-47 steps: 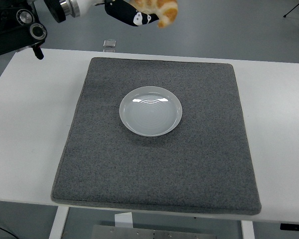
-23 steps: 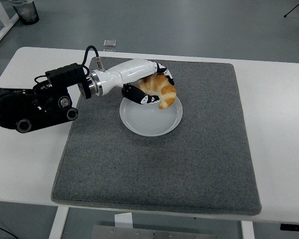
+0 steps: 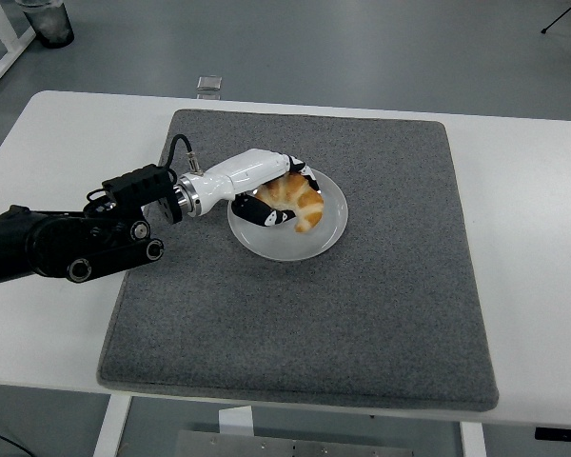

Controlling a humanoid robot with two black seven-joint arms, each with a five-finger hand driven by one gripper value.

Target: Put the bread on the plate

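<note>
A golden croissant point(image 3: 296, 200) lies low over the middle of a pale grey plate point(image 3: 329, 228) on the dark grey mat point(image 3: 362, 286). My left hand point(image 3: 278, 198), white and black, reaches in from the left and its fingers are curled around the croissant, still gripping it. The croissant looks to be touching or just above the plate's surface; I cannot tell which. The right arm is out of view.
The mat covers most of the white table point(image 3: 533, 238). A small clear object point(image 3: 207, 84) lies at the table's far edge. My black left forearm point(image 3: 67, 243) stretches across the mat's left edge.
My left hand has carried the croissant from high at the far side down onto the plate, and over the last half second has lowered it further toward the plate's middle.
</note>
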